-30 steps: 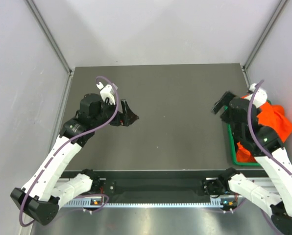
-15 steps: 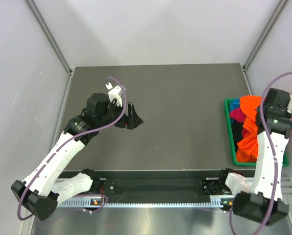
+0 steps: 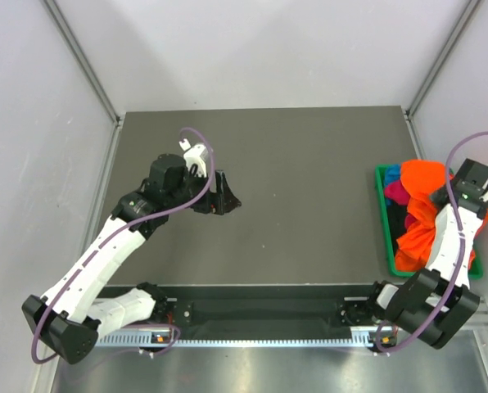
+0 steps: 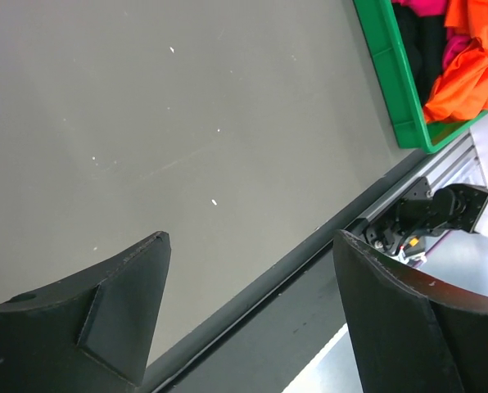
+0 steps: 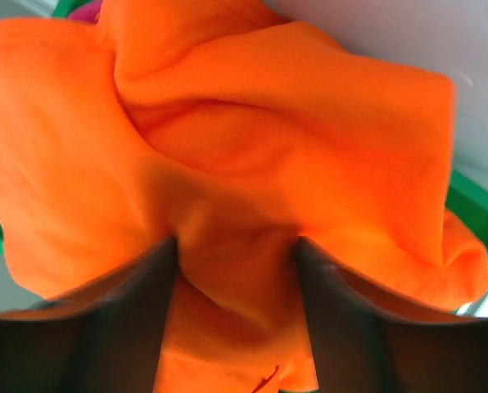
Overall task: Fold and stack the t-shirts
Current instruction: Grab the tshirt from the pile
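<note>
The t-shirts lie heaped in the green bin (image 3: pixel 385 229) at the table's right edge. The orange t-shirt (image 3: pixel 420 176) is on top, with a magenta-red one (image 3: pixel 397 193) and a bit of blue (image 3: pixel 390 171) beneath it. My right gripper (image 5: pixel 236 241) is down in the heap. Its fingers press on a bunched fold of the orange t-shirt (image 5: pixel 228 123), which fills the right wrist view. My left gripper (image 3: pixel 226 195) hovers over the bare table at left centre, open and with nothing between its fingers (image 4: pixel 129 286).
The dark table (image 3: pixel 301 180) is walled by grey panels on three sides. From the left wrist, the bin (image 4: pixel 391 74) with orange cloth (image 4: pixel 465 78) shows at the top right, and the front rail (image 4: pixel 424 221) runs along the near edge.
My right arm swung out over the bin and down into the heap, and its jaws closed in on the orange cloth. The left gripper drifted slightly right.
</note>
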`<act>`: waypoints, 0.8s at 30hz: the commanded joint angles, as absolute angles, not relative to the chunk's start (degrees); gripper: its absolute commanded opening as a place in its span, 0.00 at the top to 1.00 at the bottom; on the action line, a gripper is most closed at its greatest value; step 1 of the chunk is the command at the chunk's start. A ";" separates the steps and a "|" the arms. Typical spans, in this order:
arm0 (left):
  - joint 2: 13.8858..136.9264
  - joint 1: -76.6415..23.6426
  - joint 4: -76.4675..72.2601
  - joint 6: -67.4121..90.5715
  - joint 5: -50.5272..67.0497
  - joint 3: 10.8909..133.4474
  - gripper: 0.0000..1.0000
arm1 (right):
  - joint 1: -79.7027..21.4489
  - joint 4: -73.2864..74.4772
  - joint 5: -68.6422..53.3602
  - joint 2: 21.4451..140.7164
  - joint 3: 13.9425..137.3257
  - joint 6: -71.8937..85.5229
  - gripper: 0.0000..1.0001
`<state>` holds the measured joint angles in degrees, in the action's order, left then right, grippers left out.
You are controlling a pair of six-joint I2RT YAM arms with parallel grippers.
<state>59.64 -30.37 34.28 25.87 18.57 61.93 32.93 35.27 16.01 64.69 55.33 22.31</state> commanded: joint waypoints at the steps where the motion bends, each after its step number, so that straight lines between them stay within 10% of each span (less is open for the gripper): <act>1: 59.15 -30.50 32.17 28.12 18.46 62.93 0.16 | 34.01 28.31 12.57 65.12 54.84 21.45 0.50; 7: 58.97 -30.50 31.64 28.74 17.67 61.35 0.17 | 33.58 32.06 9.67 61.62 60.54 20.82 1.00; 24: 55.20 -30.50 32.43 28.56 16.09 60.20 0.14 | 32.17 48.43 0.56 61.96 89.46 20.21 1.00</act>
<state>57.14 -30.37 33.67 28.40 16.97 60.20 32.73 48.12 7.29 61.34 84.44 20.95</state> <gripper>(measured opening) 0.854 0.025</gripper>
